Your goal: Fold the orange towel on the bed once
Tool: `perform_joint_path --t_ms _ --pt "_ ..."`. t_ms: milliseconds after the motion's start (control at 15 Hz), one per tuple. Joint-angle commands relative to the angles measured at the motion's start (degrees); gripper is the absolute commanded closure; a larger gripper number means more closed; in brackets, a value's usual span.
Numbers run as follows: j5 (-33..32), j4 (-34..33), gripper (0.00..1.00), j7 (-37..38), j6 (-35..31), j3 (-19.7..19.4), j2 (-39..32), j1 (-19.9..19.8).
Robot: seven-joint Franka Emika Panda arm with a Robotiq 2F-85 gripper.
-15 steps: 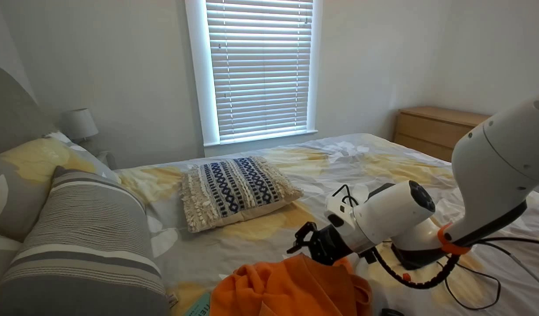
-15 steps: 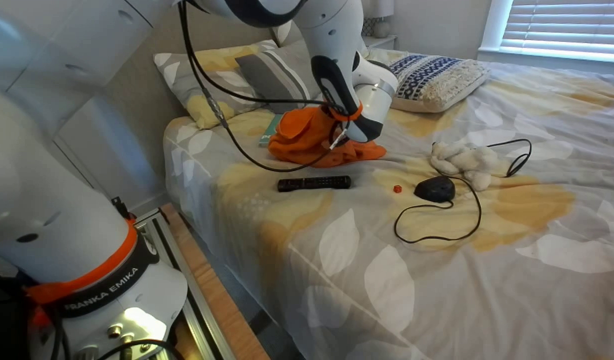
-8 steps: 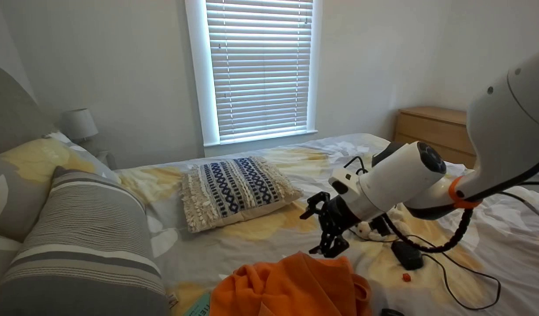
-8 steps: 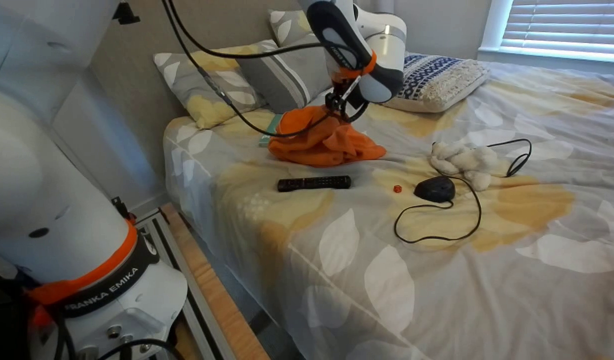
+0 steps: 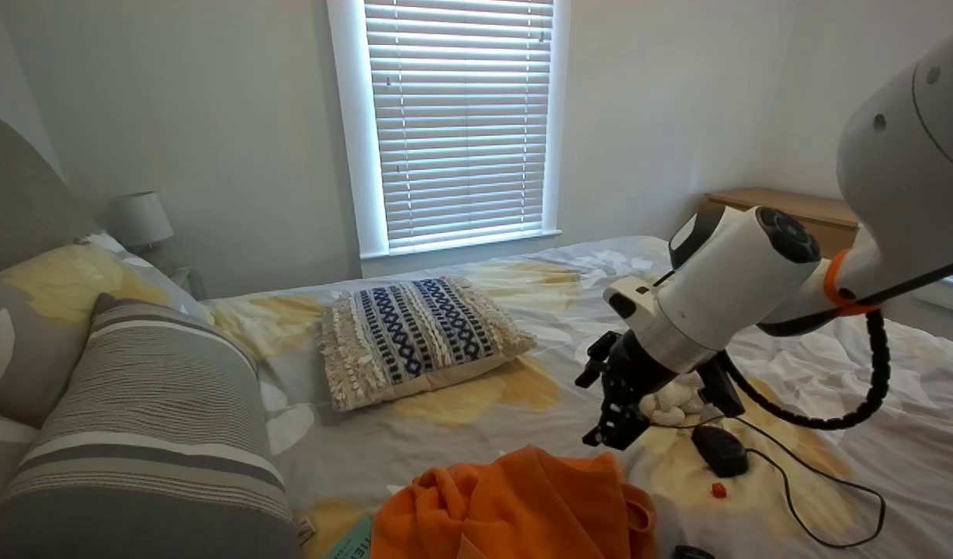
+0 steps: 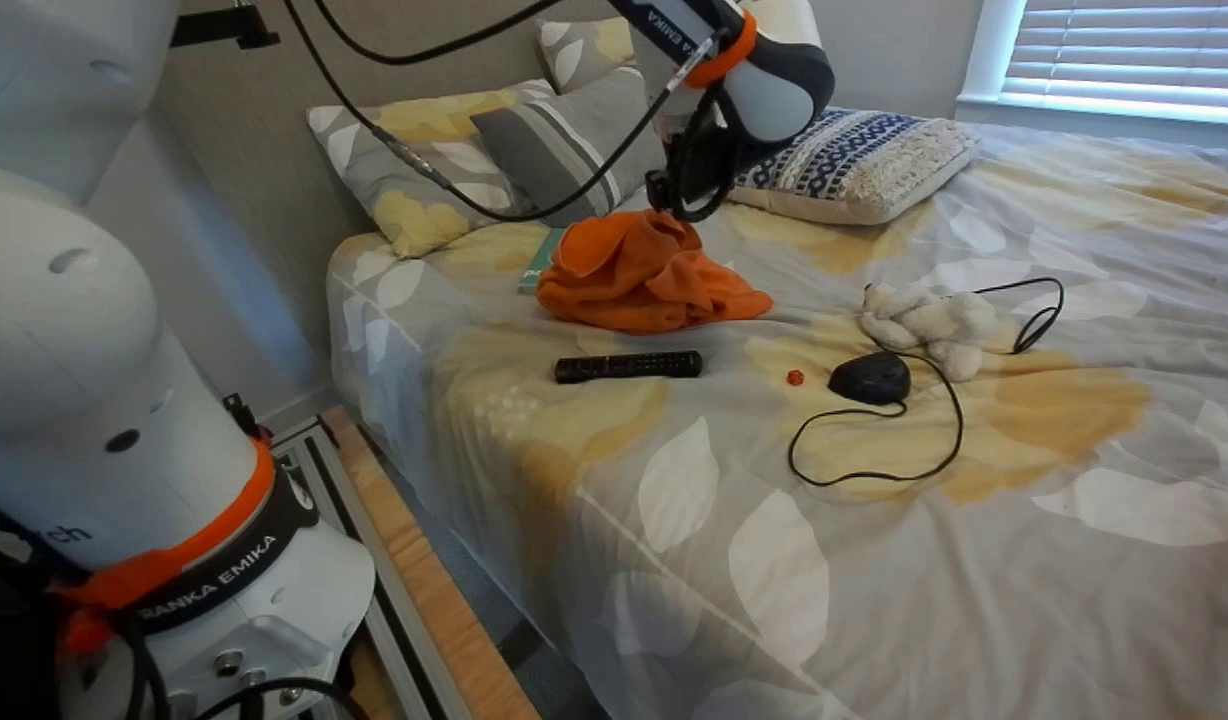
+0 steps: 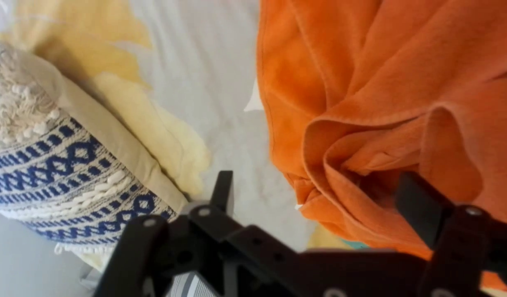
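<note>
The orange towel [image 5: 515,505] lies bunched in loose folds on the bed [image 6: 614,600]. It shows in both exterior views [image 6: 644,275] and fills the right of the wrist view [image 7: 385,95]. My gripper [image 5: 591,409] is open and empty, raised above the bed beside the towel's far edge. In the wrist view its fingers [image 7: 317,183] are wide apart, one over bare sheet and one over the towel's folds. In an exterior view the gripper [image 6: 666,190] is partly hidden behind its cable and the wrist.
A blue-patterned cushion [image 5: 426,334] lies behind the towel. A grey striped pillow [image 5: 150,435] stands at the headboard side. A remote [image 6: 629,367], a dark mouse [image 6: 870,379] with its cord, a white plush toy [image 6: 929,318] and a teal book [image 6: 541,262] lie near the towel.
My gripper has risen from behind the towel and moved away from it, rightward in an exterior view. Its fingers now show spread apart. The towel has stayed almost the same.
</note>
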State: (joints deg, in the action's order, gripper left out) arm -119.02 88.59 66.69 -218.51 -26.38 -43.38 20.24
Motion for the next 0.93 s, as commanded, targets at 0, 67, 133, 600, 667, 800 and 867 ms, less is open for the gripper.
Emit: perform_joint_path --t_ms 0,67,133,600,667,800,867 --pt "-3.16 0.56 0.0 15.23 -9.37 -8.85 1.56 7.02" --pt "-3.78 -0.68 0.0 19.19 -12.62 -9.37 1.47 7.35" --pt "-3.6 -1.39 0.0 22.14 -15.54 -9.7 1.45 7.49" --pt "-8.31 -3.54 0.0 41.18 -21.83 4.52 0.6 -1.28" --pt "-8.4 -3.44 0.0 43.52 -21.8 5.33 -0.15 -1.94" --pt "-8.59 -2.92 0.0 45.8 -19.63 6.44 -0.87 -3.06" --pt "-8.91 -2.21 0.0 43.22 -18.83 7.66 1.01 -3.36"
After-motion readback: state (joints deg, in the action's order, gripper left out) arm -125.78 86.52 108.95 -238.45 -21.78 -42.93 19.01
